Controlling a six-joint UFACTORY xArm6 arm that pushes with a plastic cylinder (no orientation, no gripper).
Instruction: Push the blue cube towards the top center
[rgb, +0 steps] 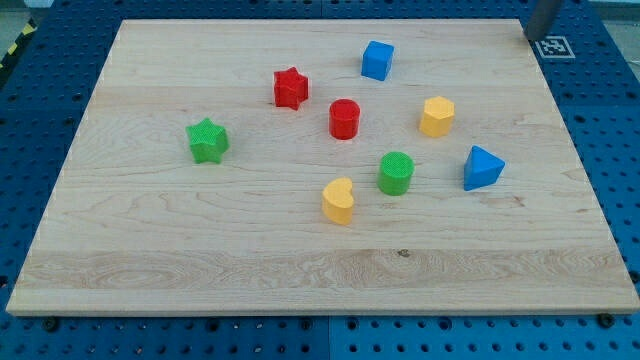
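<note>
Blue plastic cube (377, 60) already near wooden board (150, 250) top centre, slightly right. My tip (533, 36) parked top-right corner, touching nothing, well apart.

On the wooden board (150, 250) I see the blue cube (377, 60) near the view's top, a little right of the centre, with the red star (290, 88) to its left and the red cylinder (344, 118) below and between them. My tip (531, 37) is at the view's top right corner, just off the board edge beside a small marker tag (553, 46), well apart from the blue cube and all other blocks. Lower on the board are the yellow hexagonal block (436, 116), the blue triangular block (481, 168), the green cylinder (396, 172), a yellow block (339, 200) of a shape I cannot tell, and the green star (207, 139) alone at the view's left.
</note>
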